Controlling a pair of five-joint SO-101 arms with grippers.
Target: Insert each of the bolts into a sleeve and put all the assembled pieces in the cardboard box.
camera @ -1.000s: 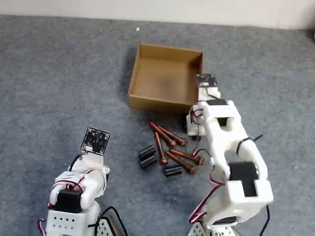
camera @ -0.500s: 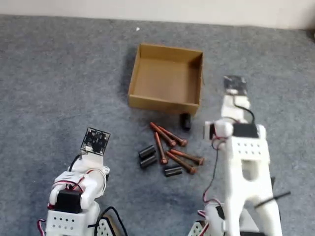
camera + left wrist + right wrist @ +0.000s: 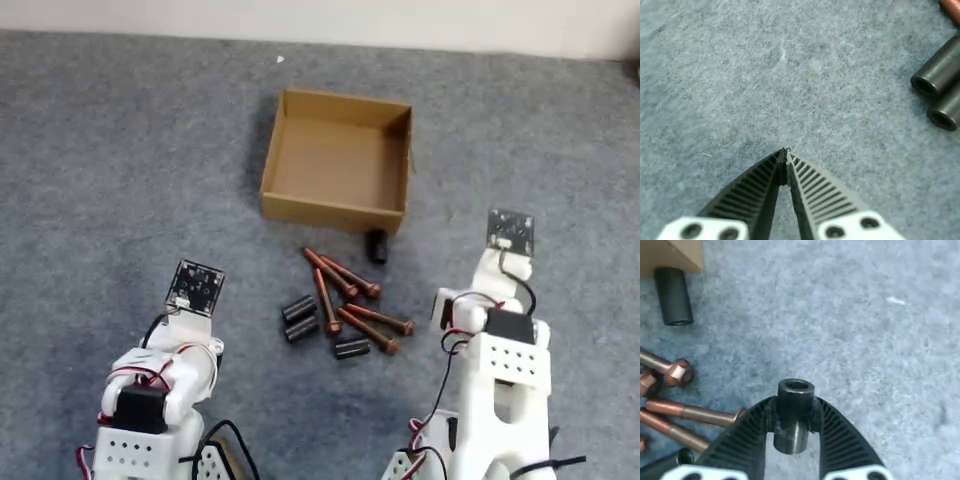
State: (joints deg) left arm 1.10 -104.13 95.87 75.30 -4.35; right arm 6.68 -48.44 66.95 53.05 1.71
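The right arm has drawn back from the front corner of the cardboard box toward its own base, and now sits well aside of the copper bolts. The right end effector is partly closed around a black sleeve, whose open bore shows past the fingertips. Another sleeve lies just beside the box's front wall, no longer overlapped by the arm. Three more sleeves lie by the bolts as before. The left end effector stays closed and empty above the grey table.
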